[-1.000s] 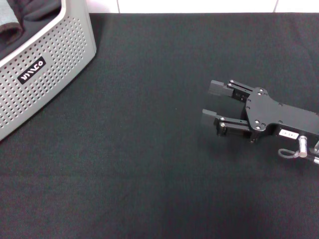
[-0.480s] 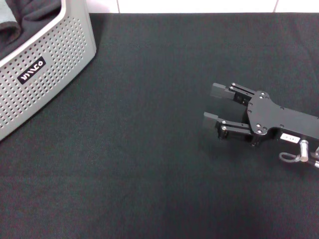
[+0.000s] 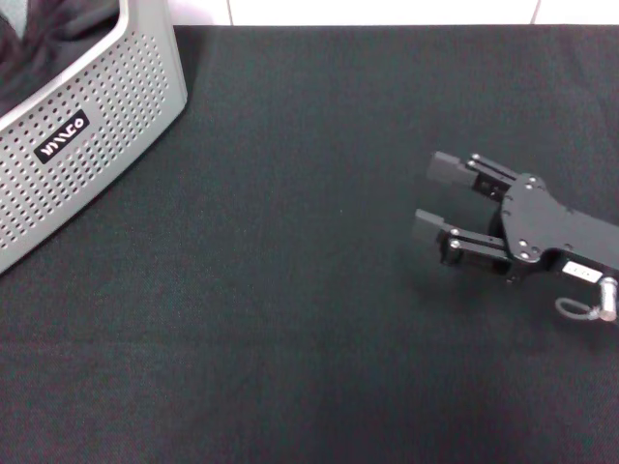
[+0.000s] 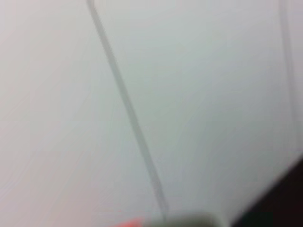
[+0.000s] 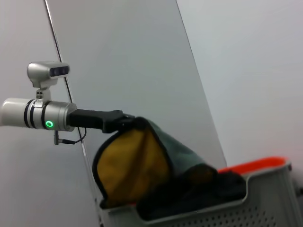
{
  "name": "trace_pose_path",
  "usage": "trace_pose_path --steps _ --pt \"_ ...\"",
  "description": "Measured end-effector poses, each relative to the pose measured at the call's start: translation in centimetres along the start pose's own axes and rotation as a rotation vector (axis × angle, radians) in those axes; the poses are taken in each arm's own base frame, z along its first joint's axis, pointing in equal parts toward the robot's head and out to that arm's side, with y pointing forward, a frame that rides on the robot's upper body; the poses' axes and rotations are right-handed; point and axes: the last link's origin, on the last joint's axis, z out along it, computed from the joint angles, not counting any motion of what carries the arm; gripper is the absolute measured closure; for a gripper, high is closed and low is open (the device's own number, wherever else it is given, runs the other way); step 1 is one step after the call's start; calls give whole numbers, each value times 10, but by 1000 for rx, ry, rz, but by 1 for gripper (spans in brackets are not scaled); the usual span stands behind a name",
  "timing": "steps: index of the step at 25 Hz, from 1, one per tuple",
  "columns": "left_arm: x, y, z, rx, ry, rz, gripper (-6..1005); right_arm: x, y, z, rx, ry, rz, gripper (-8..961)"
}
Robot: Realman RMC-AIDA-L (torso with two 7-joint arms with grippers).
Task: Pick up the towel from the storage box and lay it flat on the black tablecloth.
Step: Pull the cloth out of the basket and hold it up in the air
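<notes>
In the right wrist view, my left gripper [image 5: 117, 120] is shut on the top edge of the towel [image 5: 135, 168]. The towel hangs from it above the storage box [image 5: 265, 198], folded so that its yellow face and grey reverse both show. Its lower part still lies in the box among dark fabric. The head view shows the light grey perforated storage box [image 3: 106, 116] at the far left of the black tablecloth [image 3: 290, 290]. The left gripper is out of that view. My right gripper [image 3: 428, 196] hovers open over the cloth at the right, holding nothing.
A white tiled wall [image 3: 387, 10] runs behind the table's far edge. The left wrist view shows only a blurred pale wall [image 4: 151, 94]. An orange edge [image 5: 255, 164] lines the box's far rim.
The right gripper has drifted right and toward the near edge, still open. The grey cloth seen in the box's corner in the head view still shows, but less of it.
</notes>
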Motion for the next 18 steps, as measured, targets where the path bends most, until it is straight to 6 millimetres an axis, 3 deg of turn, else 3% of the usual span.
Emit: trace_pose_path --steps 4,9,15,18 --pt "19 13 -3 -95 207 -19 992 0 7 1 -4 -50 -140 207" --pt "40 30 1 -260 448 -58 992 10 9 27 36 -32 -474 212" --pt "47 48 21 -385 521 -103 991 18 2 75 225 137 -993 217" --pt "50 55 29 -443 536 -115 990 16 6 81 261 139 -1112 220"
